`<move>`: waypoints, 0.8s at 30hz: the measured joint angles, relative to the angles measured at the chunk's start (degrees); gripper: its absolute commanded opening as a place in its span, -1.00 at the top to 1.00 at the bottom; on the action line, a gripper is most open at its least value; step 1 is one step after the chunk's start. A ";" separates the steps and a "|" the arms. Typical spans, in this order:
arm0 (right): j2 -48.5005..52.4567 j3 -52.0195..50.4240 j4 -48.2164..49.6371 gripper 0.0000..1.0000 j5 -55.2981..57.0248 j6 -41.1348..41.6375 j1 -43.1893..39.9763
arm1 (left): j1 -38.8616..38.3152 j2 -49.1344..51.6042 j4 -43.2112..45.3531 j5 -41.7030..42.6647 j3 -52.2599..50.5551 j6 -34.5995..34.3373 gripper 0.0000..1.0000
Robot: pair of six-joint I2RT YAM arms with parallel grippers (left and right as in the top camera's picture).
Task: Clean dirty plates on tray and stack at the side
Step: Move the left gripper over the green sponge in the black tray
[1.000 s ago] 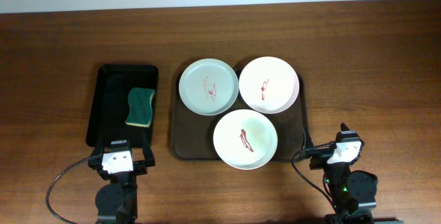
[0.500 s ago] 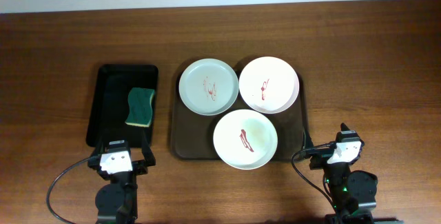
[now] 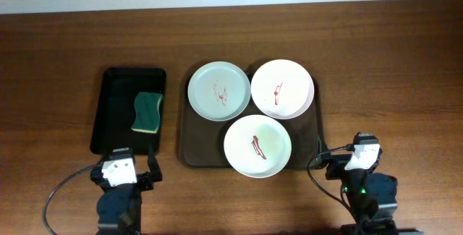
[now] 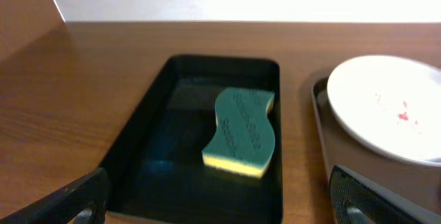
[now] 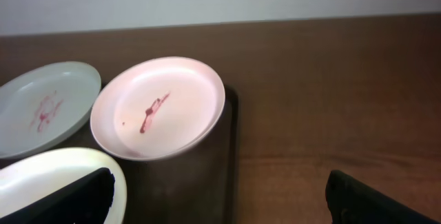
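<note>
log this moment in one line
stage: not started; left gripper: open, empty; right gripper: open, empty; pale green plate, pink plate, white plate: sauce-smeared, on brown tray; sponge: in black tray

even bright light, soft shadows, wrist views blurred

On the table (image 3: pixel 391 69) two trays lie side by side, close but apart: the small tray (image 3: pixel 116 112) on the left and the big tray (image 3: pixel 189 144) on the right. A sponge (image 3: pixel 147 112) lies in the small tray, toward its right side. Three plates sit on the big tray. The left plate (image 3: pixel 219 91) and the right plate (image 3: pixel 282 88) are side by side at the back. The front plate (image 3: pixel 257 147) sits before them, in between, and sticks out over the tray's front rim.
</note>
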 measured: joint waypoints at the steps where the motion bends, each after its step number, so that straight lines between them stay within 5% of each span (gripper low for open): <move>1: 0.92 1.01 -0.42 -0.98 -0.04 0.04 0.00 | 0.00 0.00 -0.15 0.00 0.55 0.00 -0.99; 8: 13.16 13.00 -9.77 -0.97 -1.90 0.17 0.00 | 0.00 6.12 -0.68 0.04 5.75 -0.72 -0.99; 16: 28.11 28.98 -25.22 -0.98 -3.91 0.15 0.00 | 0.00 26.05 -6.03 2.32 21.09 -1.38 -0.99; 24: 40.26 46.42 -40.50 -0.97 -6.58 0.17 0.00 | 0.00 44.39 -21.99 6.62 39.30 -1.51 -0.99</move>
